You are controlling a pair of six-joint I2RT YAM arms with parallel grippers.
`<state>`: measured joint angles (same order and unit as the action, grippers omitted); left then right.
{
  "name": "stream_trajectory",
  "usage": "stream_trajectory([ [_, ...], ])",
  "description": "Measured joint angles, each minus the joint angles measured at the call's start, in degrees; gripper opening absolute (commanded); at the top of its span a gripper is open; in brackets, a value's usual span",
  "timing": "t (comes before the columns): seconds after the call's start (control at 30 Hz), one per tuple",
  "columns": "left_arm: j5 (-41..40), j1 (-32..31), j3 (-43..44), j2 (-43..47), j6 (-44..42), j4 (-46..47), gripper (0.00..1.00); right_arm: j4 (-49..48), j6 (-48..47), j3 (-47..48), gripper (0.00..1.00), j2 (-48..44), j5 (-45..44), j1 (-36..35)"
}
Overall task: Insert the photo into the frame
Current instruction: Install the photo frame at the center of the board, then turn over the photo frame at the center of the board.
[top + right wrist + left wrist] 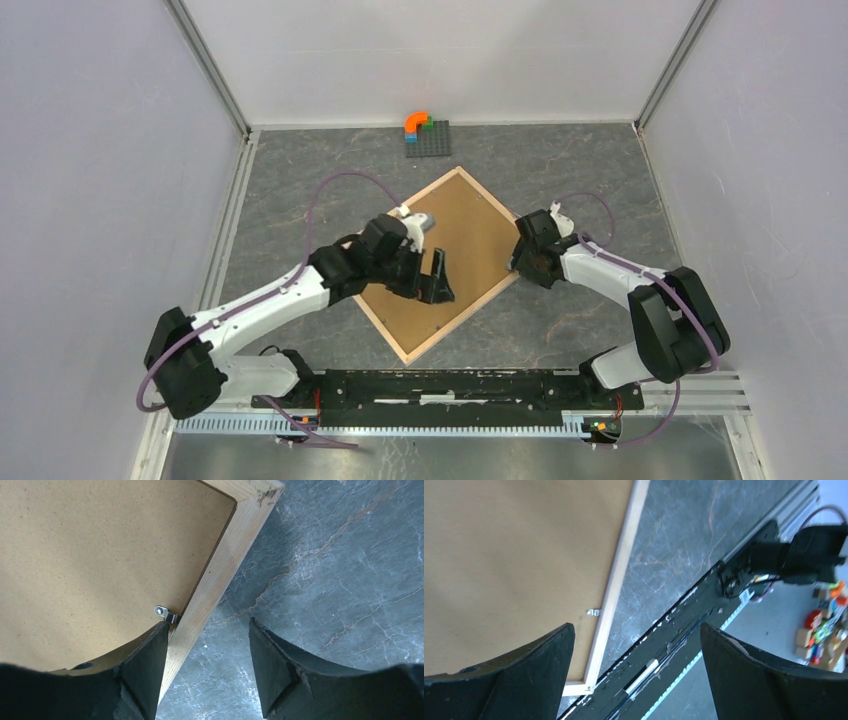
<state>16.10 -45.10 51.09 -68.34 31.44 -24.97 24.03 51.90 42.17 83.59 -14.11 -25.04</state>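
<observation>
The frame (381,328) is lying face-down, diamond-wise, mid tabletop (600,180), w/ a brown backing board (475,235) filling it. The left gripper (428,285) is hovering over the board, jaws wide open & empty. The right gripper (207,625) is sitting at the frame's right corner, jaws open astride the rail by a metal clip (165,612). A toy-brick plate (425,137) is resting at the far edge.

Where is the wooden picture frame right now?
In the top view the frame lies in the middle of the table, turned like a diamond, its backing board up; the left pincer is over its middle, the right pincer straddles its right rail.
</observation>
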Motion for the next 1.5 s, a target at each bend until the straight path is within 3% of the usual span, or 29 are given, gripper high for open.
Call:
stream_trajectory([
  [0.13, -4.8, -7.9, 1.6, -4.5, -0.2, -0.6, 1.00, -1.2, 1.9, -0.5, 0.59, -0.2, -0.5, 0.3],
  [0.33, -15.7, -16.8, 10.0, -13.4, -2.0, -4.4, 1.00, -3.4, 3.8, -1.6, 0.44, -0.6, 0.5, 0.8],
  [0.63, -30.1, -25.6, 20.2, -29.2, -5.2, -7.8, 1.00, -5.6, 9.0, -3.0, 0.18, -1.4, 4.7, 1.7],
  [0.73, -36.8, -28.7, 24.4, -36.1, -6.4, -10.3, 1.00, -5.0, 9.9, -2.8, 0.05, -1.4, 5.2, 1.9],
  [0.83, -42.8, -31.0, 25.6, -39.9, -7.0, -11.8, 1.00, -1.3, 10.5, -1.7, 0.00, -1.4, 6.3, 1.9],
  [1.37, -69.3, -39.0, 25.8, -48.0, -15.7, -15.1, 0.99, 7.4, 13.0, -0.6, 0.00, -8.0, 13.8, 2.1],
  [1.43, -72.1, -39.7, 26.0, -48.9, -16.4, -15.5, 0.93, 7.5, 13.4, -0.6, 0.00, -8.3, 14.8, 2.1],
  [1.5, -74.7, -40.1, 26.0, -49.8, -16.9, -16.0, 0.80, 8.0, 13.7, -0.6, 0.00, -8.6, 15.5, 2.1],
])
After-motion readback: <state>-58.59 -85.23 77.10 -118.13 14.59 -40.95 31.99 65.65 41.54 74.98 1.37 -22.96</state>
